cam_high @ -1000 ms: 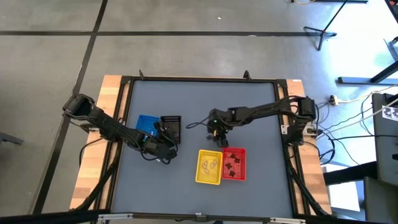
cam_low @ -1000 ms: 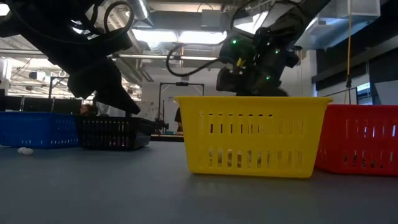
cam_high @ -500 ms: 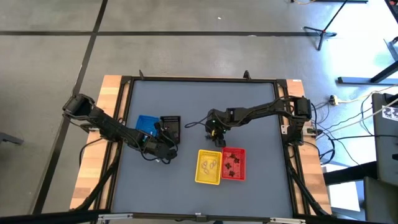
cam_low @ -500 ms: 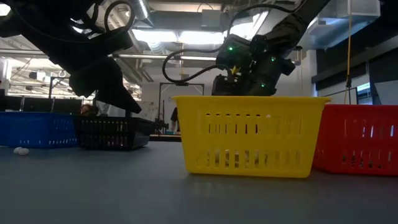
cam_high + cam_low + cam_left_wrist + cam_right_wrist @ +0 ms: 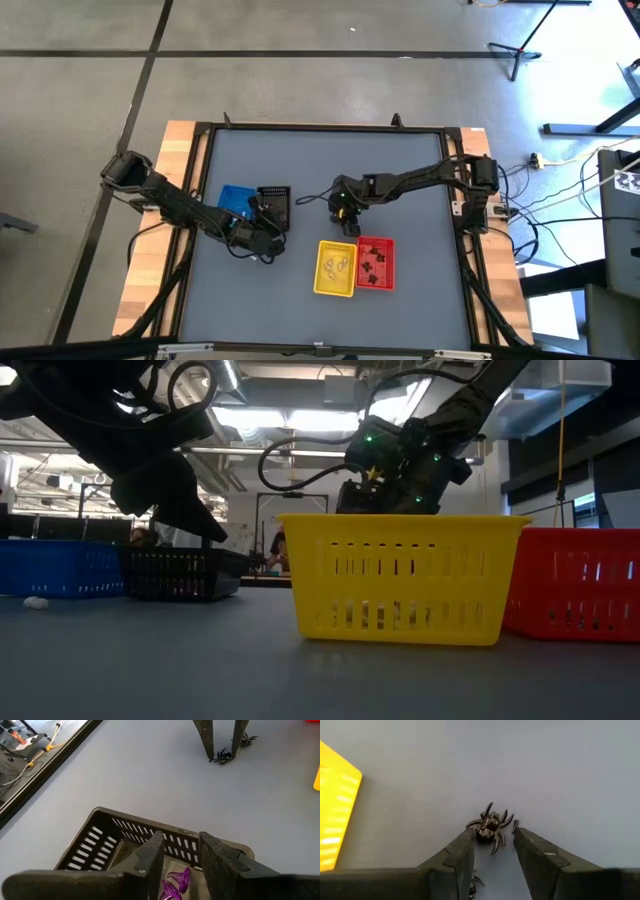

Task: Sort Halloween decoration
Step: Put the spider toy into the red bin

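A black spider trinket (image 5: pixel 491 825) lies on the grey table, just ahead of and between the fingertips of my open right gripper (image 5: pixel 492 842); the gripper (image 5: pixel 346 216) stands behind the yellow basket (image 5: pixel 336 268). A second spider (image 5: pixel 246 739) lies just outside its fingers. My left gripper (image 5: pixel 182 851) hangs open over the black basket (image 5: pixel 125 840), where a purple trinket (image 5: pixel 177 882) lies on the bottom. The yellow basket holds pale trinkets, and the red basket (image 5: pixel 376 263) holds dark ones.
The blue basket (image 5: pixel 235 200) stands against the black one (image 5: pixel 276 205) at centre left. A small white trinket (image 5: pixel 35 602) lies loose on the table near the blue basket (image 5: pixel 60 567). A raised black rim (image 5: pixel 205 140) frames the table.
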Controlling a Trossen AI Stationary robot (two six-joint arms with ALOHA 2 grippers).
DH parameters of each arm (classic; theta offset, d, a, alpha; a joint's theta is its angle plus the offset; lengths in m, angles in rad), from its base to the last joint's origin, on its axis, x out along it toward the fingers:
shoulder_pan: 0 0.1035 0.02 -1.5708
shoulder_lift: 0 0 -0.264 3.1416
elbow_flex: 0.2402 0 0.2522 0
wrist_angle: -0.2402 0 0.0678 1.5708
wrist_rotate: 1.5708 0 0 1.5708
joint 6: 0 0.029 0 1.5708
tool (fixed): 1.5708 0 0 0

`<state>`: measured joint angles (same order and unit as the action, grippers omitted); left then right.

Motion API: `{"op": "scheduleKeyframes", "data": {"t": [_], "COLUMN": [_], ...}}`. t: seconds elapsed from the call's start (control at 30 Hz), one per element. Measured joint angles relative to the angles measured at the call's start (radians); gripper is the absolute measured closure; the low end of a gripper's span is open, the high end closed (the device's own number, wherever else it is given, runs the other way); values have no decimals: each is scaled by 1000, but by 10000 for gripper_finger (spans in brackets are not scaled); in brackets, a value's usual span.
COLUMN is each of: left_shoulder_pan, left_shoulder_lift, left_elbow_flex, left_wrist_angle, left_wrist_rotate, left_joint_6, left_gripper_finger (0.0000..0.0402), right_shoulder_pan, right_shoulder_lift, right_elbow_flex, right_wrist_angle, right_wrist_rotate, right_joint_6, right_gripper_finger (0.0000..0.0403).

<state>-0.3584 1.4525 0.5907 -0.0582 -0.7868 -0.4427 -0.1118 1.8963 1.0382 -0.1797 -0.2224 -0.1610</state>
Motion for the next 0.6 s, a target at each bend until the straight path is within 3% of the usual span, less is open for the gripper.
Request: {"op": "scheduleKeyframes", "data": {"t": [0.2, 0.6], "left_shoulder_pan": [0, 0], "left_shoulder_lift": [0, 0], "left_elbow_flex": [0, 0], "left_wrist_angle": [0, 0], "left_wrist_rotate": [0, 0], "left_joint_6": [0, 0], "left_gripper_finger": [287, 287], "right_shoulder_pan": [0, -1], "right_shoulder_lift": [3, 4], "right_elbow_flex": [1, 1], "right_wrist_angle": [0, 0], "right_wrist_rotate": [1, 6], "right_joint_6": [1, 3], "right_gripper_finger": [267, 350]}}
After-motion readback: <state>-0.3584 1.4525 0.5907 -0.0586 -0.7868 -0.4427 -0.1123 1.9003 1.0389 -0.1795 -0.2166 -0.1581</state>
